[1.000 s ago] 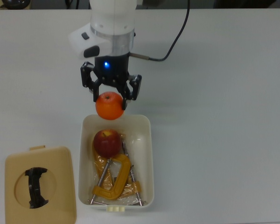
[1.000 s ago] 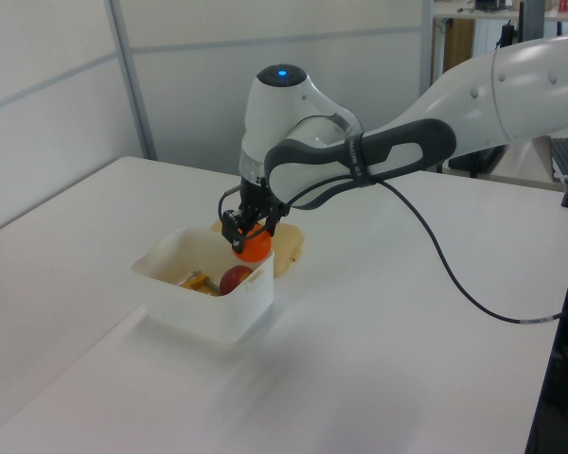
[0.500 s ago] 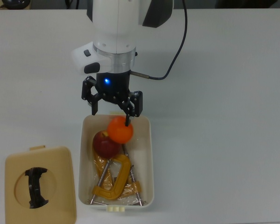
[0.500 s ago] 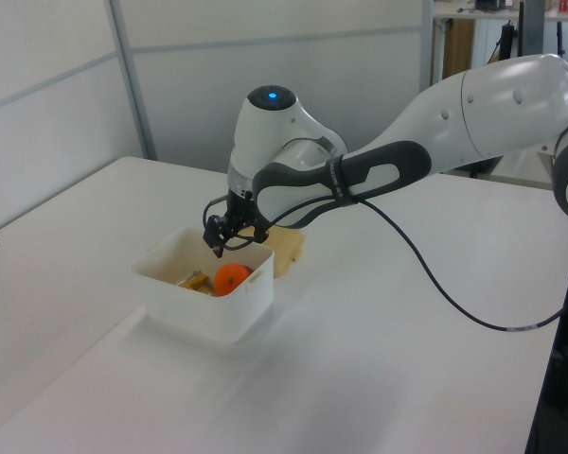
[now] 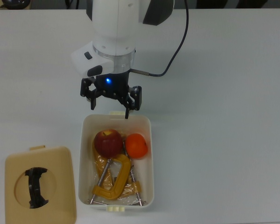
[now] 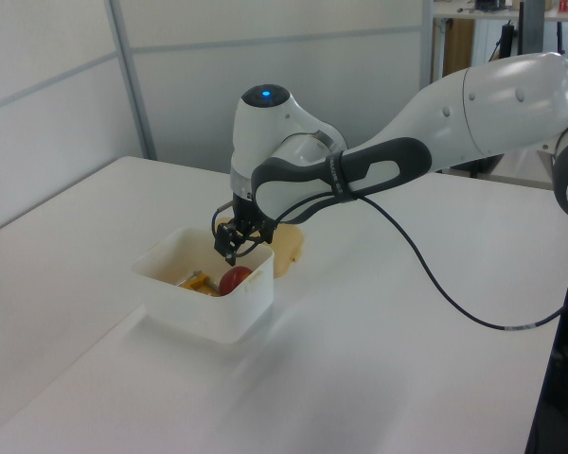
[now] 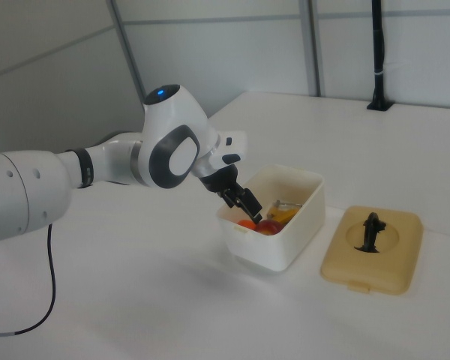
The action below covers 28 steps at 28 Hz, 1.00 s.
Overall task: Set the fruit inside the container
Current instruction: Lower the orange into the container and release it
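With the apple (image 5: 108, 142) and orange (image 5: 136, 145) lying side by side in the white container (image 5: 150, 154), the empty gripper (image 5: 110, 92) — jaws spread wide — is poised just over the far rim in the top view, which could be clipped by a low move.

2 fruits are contained in the cream-white rectangular container (image 5: 150, 154): a dark red apple (image 5: 108, 142) with a yellowish stem patch, and a smooth orange (image 5: 136, 145) just beside it on the top view's right.

Robotics lab, bare white table (image 6: 379, 312), pale partition walls (image 6: 293, 85), cabled robot arm (image 6: 426, 123) on the bench
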Tool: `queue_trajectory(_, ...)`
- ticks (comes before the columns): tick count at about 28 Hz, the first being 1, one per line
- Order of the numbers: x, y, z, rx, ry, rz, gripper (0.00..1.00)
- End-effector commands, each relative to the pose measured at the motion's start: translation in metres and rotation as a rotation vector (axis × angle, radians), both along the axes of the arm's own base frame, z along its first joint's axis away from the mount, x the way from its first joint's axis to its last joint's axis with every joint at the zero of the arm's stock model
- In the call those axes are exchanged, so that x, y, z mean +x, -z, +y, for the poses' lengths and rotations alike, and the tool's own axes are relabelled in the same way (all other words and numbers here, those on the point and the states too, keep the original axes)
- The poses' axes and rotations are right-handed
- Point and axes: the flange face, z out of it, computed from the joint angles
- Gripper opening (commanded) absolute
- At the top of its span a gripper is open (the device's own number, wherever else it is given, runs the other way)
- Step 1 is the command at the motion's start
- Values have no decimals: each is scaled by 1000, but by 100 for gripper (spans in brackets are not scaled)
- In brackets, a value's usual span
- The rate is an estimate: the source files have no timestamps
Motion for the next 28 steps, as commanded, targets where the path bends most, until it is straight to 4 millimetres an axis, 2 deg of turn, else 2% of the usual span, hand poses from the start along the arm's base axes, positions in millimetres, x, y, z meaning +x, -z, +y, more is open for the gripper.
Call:
queue_trajectory(1,-6,-13,-2,-8,-74,83,100)
queue_trajectory(5,-13,-17,-3,0,-140,167,100)
queue_trajectory(8,-21,-22,-13,0,-176,242,100)
queue_trajectory(13,-31,-31,-19,-5,-240,323,100)
queue_trajectory(18,-40,-35,-21,-6,-267,367,100)
queue_trajectory(28,-42,-35,-23,-3,-257,382,100)
